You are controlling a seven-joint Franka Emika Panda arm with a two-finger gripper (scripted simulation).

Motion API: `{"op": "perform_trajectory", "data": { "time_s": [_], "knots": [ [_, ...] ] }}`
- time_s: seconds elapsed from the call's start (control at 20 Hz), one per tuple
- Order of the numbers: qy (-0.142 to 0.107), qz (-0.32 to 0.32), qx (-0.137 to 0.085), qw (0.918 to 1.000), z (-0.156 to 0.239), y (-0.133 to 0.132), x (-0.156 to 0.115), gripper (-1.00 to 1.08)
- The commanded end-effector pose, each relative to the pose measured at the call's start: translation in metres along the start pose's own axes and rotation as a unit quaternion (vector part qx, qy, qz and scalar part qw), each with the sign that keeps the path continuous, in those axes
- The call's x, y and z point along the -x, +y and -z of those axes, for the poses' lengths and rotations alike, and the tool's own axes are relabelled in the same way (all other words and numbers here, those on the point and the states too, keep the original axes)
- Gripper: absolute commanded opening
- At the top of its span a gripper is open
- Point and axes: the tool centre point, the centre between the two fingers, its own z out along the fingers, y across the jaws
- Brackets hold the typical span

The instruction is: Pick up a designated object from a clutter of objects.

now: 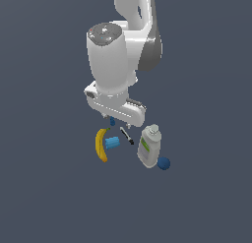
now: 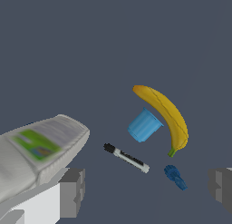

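The designated object, a small light-blue cup [image 1: 112, 142] [image 2: 144, 125], lies on the floor right beside the yellow banana [image 1: 101, 145] [image 2: 164, 117]. A thin black-and-white marker [image 1: 127, 136] [image 2: 127, 158] lies close to it. My gripper [image 1: 118, 123] [image 2: 146, 189] hovers above the far side of the clutter, with its grey fingers [image 2: 72, 191] wide apart and nothing between them. A tiny dark blue drop-shaped piece [image 1: 112, 121] [image 2: 175, 177] lies almost under the gripper. The cup sits apart from the fingers.
A white bottle with a green label [image 1: 149, 146] [image 2: 38, 148] lies at the exterior view's right of the marker. A dark blue ball [image 1: 164, 163] rests against the bottle's base. The white arm [image 1: 123, 45] rises above the clutter.
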Motion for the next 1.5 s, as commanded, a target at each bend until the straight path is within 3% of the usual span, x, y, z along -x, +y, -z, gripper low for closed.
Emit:
{"op": "perform_trajectory", "data": {
  "time_s": [0.0,0.4,0.85,1.15,1.45],
  "knots": [
    [0.000,-0.037,0.000,0.9993,-0.015,0.003,-0.002,1.00],
    [0.000,-0.153,0.003,0.9883,-0.062,0.014,-0.007,1.00],
    [0.003,-0.272,0.009,0.9622,-0.111,0.029,-0.007,1.00],
    [0.005,-0.323,0.012,0.9464,-0.131,0.037,-0.006,1.00],
    [0.007,-0.347,0.014,0.9376,-0.141,0.041,-0.005,1.00]
  ]
}}
